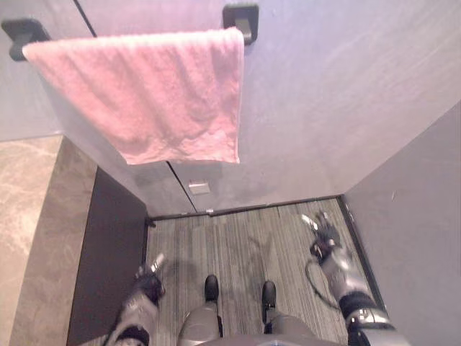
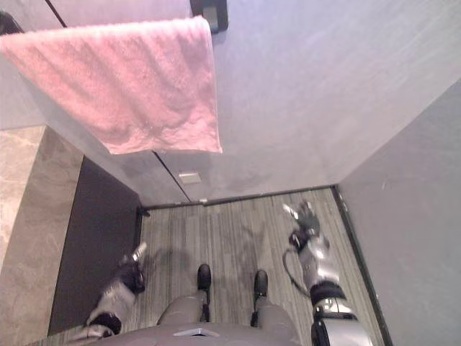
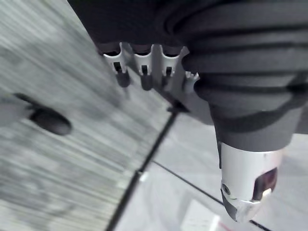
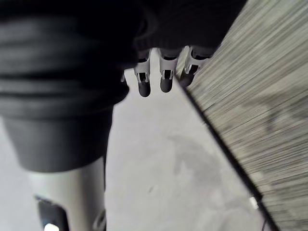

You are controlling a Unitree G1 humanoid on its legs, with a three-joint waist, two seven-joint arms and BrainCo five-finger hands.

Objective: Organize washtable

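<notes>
Far left: beige marbled stone counter (image 1: pixel 29 238), top surface running along the view's left edge, bare where visible. Just beside it, dark cabinet front (image 1: pixel 108 259) dropping to the striped grey floor (image 1: pixel 238 245).

Lower left: left hand (image 1: pixel 149 277) hangs low beside the cabinet front, above the floor, touching nothing. Fingers (image 3: pixel 143 72) straight and side by side in its wrist view, thumb apart from them, nothing held.

Upper left to centre: pink terry towel (image 1: pixel 151 94) draped over a rail between two black wall brackets (image 1: pixel 243 18). Hangs flat against the grey wall (image 1: pixel 324 108), lower hem slightly uneven, well above the floor and well apart from both hands. Sits higher than the counter and to its right.

Centre: small pale wall plate (image 1: pixel 199 187) low on the wall, below the towel's hem. Dark strip along the joint where wall meets floor.

Lower right: right hand (image 1: pixel 324 241) held out over the floor near the corner, close to the grey side wall (image 1: pixel 418 238) but not touching it. Fingers (image 4: pixel 163 77) extended and loosely spread, empty.
</notes>
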